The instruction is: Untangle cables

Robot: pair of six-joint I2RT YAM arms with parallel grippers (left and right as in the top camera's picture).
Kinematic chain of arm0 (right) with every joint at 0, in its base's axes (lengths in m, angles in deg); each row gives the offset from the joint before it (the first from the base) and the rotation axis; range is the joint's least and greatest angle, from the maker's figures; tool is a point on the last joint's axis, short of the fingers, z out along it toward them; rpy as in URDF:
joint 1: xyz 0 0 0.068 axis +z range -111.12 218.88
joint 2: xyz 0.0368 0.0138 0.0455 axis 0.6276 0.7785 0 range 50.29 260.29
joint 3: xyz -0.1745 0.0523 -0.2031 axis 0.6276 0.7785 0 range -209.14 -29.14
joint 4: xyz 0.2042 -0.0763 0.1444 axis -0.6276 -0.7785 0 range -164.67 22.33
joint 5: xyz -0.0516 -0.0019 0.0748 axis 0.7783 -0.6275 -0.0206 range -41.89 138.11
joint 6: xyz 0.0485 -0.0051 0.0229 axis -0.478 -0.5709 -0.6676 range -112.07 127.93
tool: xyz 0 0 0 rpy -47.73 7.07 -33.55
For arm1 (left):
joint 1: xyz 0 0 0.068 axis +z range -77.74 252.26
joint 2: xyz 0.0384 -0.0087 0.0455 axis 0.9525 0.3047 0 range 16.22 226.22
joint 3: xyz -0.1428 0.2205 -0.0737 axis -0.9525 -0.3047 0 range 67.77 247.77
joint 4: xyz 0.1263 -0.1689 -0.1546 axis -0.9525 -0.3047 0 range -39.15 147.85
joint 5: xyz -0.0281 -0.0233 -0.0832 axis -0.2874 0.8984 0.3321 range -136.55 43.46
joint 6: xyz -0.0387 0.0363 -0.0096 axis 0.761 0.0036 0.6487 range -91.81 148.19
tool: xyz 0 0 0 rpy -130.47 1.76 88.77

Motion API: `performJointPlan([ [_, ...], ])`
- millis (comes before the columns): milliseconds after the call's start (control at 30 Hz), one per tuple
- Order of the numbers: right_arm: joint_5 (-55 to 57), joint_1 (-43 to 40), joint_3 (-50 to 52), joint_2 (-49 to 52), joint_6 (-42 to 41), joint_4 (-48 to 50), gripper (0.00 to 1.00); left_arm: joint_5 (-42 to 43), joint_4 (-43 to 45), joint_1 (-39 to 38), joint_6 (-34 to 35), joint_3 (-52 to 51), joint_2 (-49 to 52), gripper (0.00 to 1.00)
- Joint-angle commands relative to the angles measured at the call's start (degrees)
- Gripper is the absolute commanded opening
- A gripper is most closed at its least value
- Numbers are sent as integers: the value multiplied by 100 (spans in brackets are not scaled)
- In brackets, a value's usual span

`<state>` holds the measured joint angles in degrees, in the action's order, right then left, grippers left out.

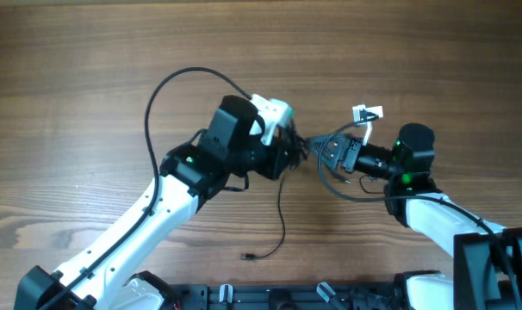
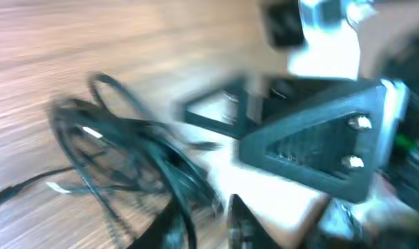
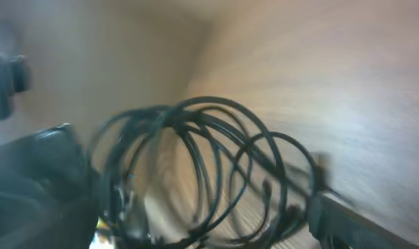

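Observation:
The cables (image 1: 317,148) are a tangle of thin black wires bunched between my two grippers at the table's middle. One strand (image 1: 279,215) trails toward the front and ends in a small plug (image 1: 245,256). My left gripper (image 1: 294,153) is at the tangle's left side. In the blurred left wrist view its fingertips (image 2: 206,218) stand slightly apart, a strand runs along the left finger, and the tangle (image 2: 119,162) lies to the left. My right gripper (image 1: 328,155) faces it. In the right wrist view the looped cables (image 3: 196,166) sit between its spread fingers (image 3: 216,232).
A thick black arm cable (image 1: 153,108) arcs over the table behind the left arm. A small white tag (image 1: 367,113) sticks up by the right gripper. A cable loop (image 1: 347,194) lies under the right wrist. The arm bases (image 1: 270,297) line the front edge.

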<state>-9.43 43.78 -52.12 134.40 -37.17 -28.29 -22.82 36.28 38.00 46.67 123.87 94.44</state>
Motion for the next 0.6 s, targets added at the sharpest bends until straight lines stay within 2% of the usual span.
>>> performJointPlan([
  [0,1078,-280,-22,7,118,-691,100,-1801,-232,109,1281,-22,55,30],
  [233,951,-844,-33,-37,306,-680,100,-2889,-968,166,2334,-22,55,42],
  [267,892,-901,-37,-81,382,-693,100,-2944,-1021,166,2452,-22,55,50],
  [333,841,-944,-37,-214,455,-730,100,-2883,-964,170,2601,-22,55,88],
  [367,841,-942,-39,-278,457,-730,100,-2761,-901,170,2592,-22,55,100],
  [467,844,-942,-39,-461,439,-761,100,-2345,-793,170,2590,-22,55,100],
  [567,990,-942,-114,-691,409,-1130,100,-2339,-715,170,2570,-22,55,100],
])
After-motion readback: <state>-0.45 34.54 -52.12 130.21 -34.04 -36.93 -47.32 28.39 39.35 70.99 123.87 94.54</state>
